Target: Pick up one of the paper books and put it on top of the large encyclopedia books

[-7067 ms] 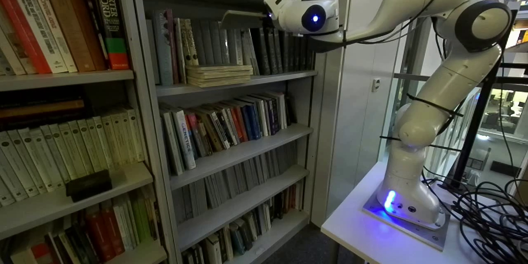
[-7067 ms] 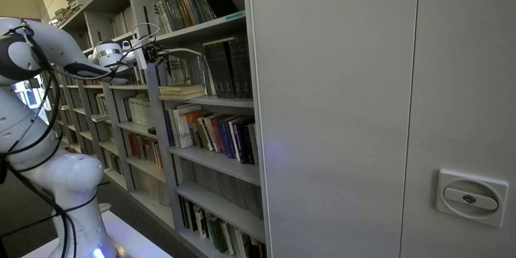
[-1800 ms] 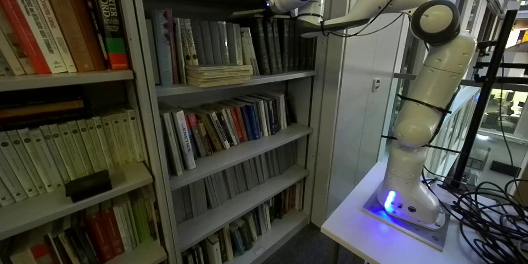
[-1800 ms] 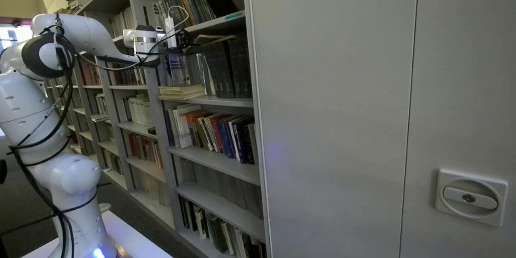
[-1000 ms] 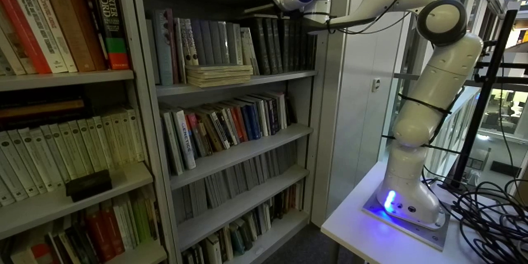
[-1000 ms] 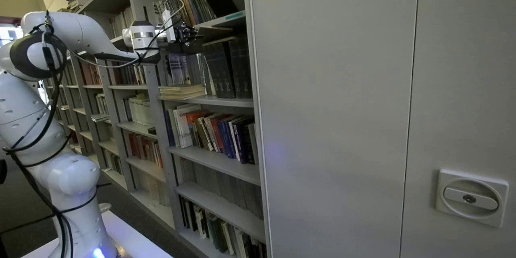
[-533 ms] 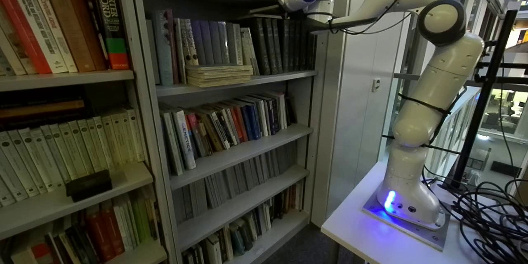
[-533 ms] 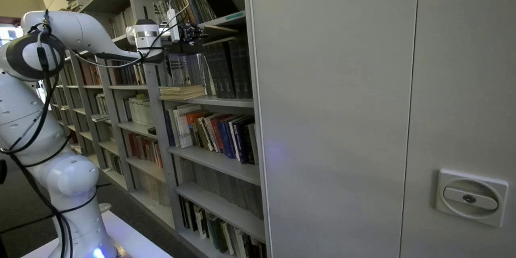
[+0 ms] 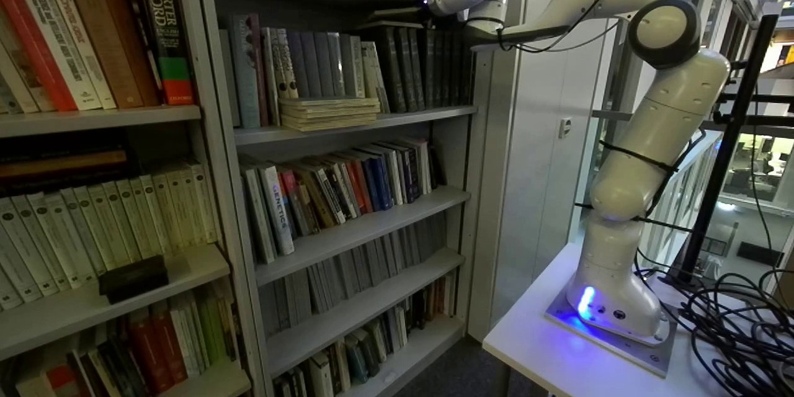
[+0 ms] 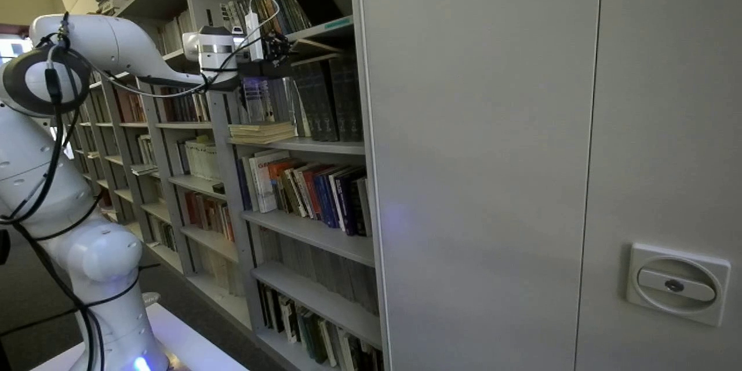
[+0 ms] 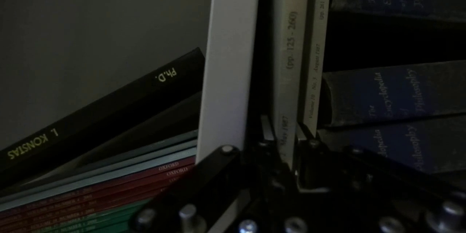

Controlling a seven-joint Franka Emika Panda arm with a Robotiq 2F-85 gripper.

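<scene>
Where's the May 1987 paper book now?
In the wrist view, the gripper holds the paper book right of centre, between the shelf edge at left and the August 1987 issue at right.

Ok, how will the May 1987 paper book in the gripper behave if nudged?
Perhaps a bit floppy: the paper book looks thin, and the gripper pinches it by one edge. Probably light: slimmer than the encyclopedia volumes. Flat-sided, it would likely slide rather than roll.

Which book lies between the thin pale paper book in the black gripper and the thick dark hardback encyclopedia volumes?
The wrist view shows another thin pale paper book, spine marked August 1987, atop the encyclopedia volumes.
</scene>
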